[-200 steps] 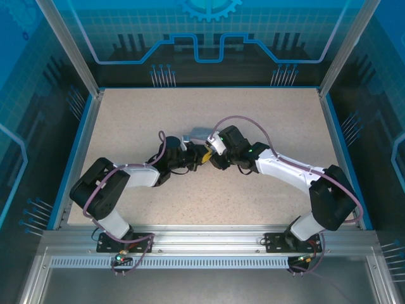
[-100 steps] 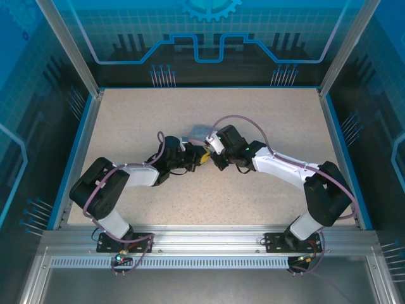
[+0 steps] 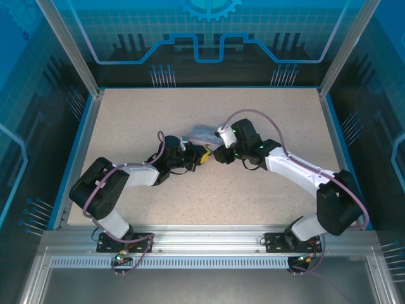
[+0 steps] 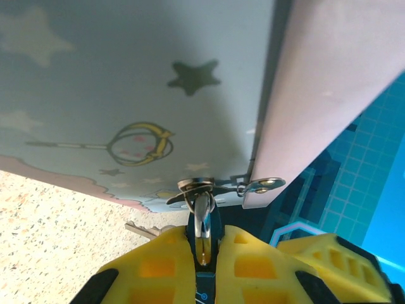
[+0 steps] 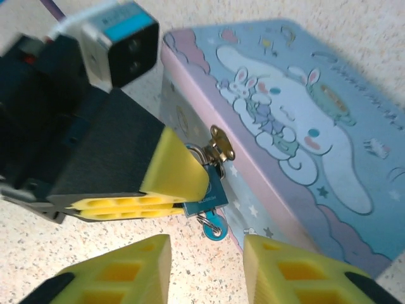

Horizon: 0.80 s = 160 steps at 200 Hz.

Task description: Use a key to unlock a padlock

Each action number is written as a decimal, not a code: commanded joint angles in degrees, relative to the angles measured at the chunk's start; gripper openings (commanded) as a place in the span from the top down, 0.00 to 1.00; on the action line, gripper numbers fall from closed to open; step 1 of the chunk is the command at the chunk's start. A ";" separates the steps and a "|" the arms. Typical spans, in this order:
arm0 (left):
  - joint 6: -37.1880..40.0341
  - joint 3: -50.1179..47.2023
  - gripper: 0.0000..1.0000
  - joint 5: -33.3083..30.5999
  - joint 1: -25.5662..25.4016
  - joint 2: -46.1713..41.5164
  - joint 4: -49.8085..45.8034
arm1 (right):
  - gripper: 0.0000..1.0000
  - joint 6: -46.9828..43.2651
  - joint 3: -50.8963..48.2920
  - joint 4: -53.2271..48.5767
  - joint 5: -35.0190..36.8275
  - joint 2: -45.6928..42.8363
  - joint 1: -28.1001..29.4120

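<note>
The small blue padlock (image 5: 205, 190) hangs by its silvery shackle (image 4: 202, 215) from the hasp (image 5: 220, 144) of a pale lavender cartoon tin (image 5: 297, 126). My left gripper (image 4: 204, 239) is shut on the padlock body, its yellow fingers (image 5: 171, 174) clamping it from the left. The key (image 5: 215, 230), with a teal head and a small ring, sticks out of the padlock's underside. My right gripper (image 5: 205, 272) is open just short of the key, touching nothing. From above, the left gripper (image 3: 202, 156) and the right gripper (image 3: 218, 154) nearly meet in front of the tin (image 3: 201, 133).
The tin lies on the speckled beige tabletop (image 3: 266, 114), framed by a blue rim and aluminium posts. A thin metal piece (image 4: 142, 229) hangs in the air left of the left fingers. The left wrist camera housing (image 5: 120, 41) is close above the padlock.
The right arm has risen and turned a little, so its gripper stands slightly off the left gripper. The left arm and the tin have not moved.
</note>
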 commanded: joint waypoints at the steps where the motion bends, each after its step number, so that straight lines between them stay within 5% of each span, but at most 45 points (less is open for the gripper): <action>1: 1.04 2.12 1.00 1.85 0.46 -1.66 2.34 | 0.60 0.48 -0.28 0.27 -3.09 -1.68 -0.32; 56: 0.89 2.59 1.00 2.41 0.67 -2.00 1.65 | 0.54 -6.25 1.67 -6.19 5.11 1.45 3.36; 160: 1.58 2.83 1.00 3.14 1.28 -2.98 0.20 | 0.56 -12.36 7.41 -9.92 14.47 7.42 7.85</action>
